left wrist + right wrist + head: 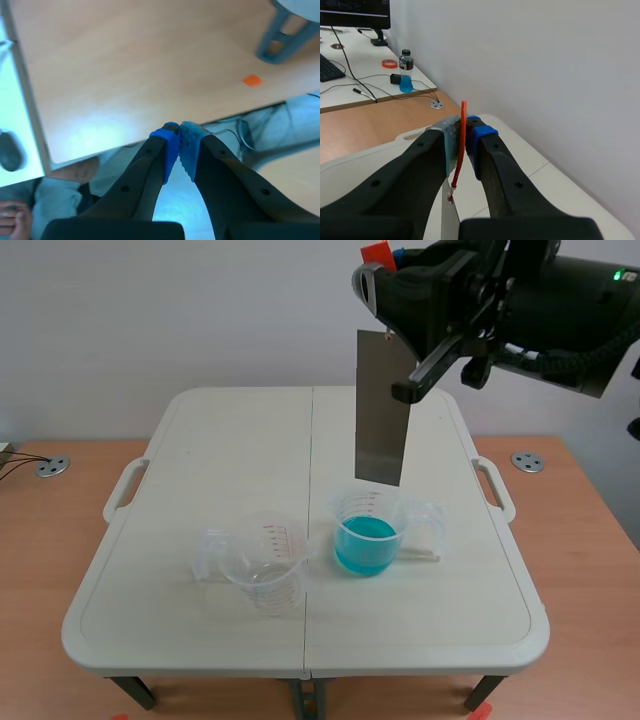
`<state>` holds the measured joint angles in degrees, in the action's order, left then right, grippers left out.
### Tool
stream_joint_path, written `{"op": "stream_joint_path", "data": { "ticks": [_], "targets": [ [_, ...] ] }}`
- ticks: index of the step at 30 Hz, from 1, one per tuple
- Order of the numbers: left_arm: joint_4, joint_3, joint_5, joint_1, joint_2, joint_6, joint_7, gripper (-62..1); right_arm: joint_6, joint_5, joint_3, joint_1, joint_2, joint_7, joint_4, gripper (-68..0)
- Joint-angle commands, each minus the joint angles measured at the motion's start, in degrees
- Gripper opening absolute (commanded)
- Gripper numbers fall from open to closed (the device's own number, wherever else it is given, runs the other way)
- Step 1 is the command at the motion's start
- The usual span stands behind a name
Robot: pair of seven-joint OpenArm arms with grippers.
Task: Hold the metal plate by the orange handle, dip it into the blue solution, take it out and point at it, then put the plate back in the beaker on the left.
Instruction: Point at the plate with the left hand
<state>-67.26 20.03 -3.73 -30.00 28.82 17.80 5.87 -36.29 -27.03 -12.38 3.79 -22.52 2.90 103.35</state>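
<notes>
A tall grey metal plate (382, 410) hangs upright from its thin orange handle (463, 145). My right gripper (465, 127) is shut on that handle, raised high at the back right (385, 280). The plate's lower edge is just above the rim of the clear beaker of blue solution (366, 537), out of the liquid. An empty clear beaker (262, 562) stands to its left. My left gripper (179, 131) is shut on nothing, over a wooden surface off the table; its arm is absent from the scene view.
Both beakers stand on a white folding table (200, 440) set on a wooden desk (40, 540). A wall lies close behind the right gripper. A drink bottle (406, 70) and cables sit on a far desk. A person's hand (12, 222) shows below the left gripper.
</notes>
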Motion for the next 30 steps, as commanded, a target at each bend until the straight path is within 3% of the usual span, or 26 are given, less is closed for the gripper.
{"op": "stream_joint_path", "data": {
  "ticks": [1,4,9,12,16,22,27,30],
  "targets": [
    [-0.7,1.9,-1.6,-0.1,1.2,-0.1,-2.5,-59.7,0.2,-0.6,1.1,1.0,-0.4,-1.3,0.1,-66.2],
    [-0.7,4.7,-4.0,1.7,2.2,-0.1,-5.3,-59.7,-0.2,-0.6,1.2,1.0,-1.4,-2.8,0.0,-66.2],
    [-1.6,5.7,-4.7,6.2,5.0,1.8,-8.1,-59.7,-1.2,-0.6,1.2,1.5,-2.1,-3.7,-0.7,-66.2],
    [-3.2,5.7,-5.3,9.0,6.2,5.7,-10.8,-59.7,-1.3,-0.6,1.2,2.4,-2.1,-3.7,-2.3,-66.2],
    [-5.5,4.8,-5.2,13.3,7.3,14.0,-12.1,-59.7,-1.9,-0.6,1.2,3.3,-2.1,-3.8,-4.3,-66.2],
    [-6.4,-3.4,-4.6,19.5,8.3,21.8,-11.9,-59.7,-2.8,-0.6,1.2,4.5,-2.1,-3.9,-5.7,-66.2],
    [-6.4,-13.8,-4.5,24.9,7.8,22.1,-11.9,-59.7,-2.8,-0.6,1.2,5.8,-2.1,-4.1,-6.4,-66.2],
    [-6.4,-19.7,-2.9,28.6,5.9,22.1,-11.8,-59.7,-2.8,-0.6,1.1,5.9,-2.1,-4.2,-6.4,-66.2]
  ]
}}
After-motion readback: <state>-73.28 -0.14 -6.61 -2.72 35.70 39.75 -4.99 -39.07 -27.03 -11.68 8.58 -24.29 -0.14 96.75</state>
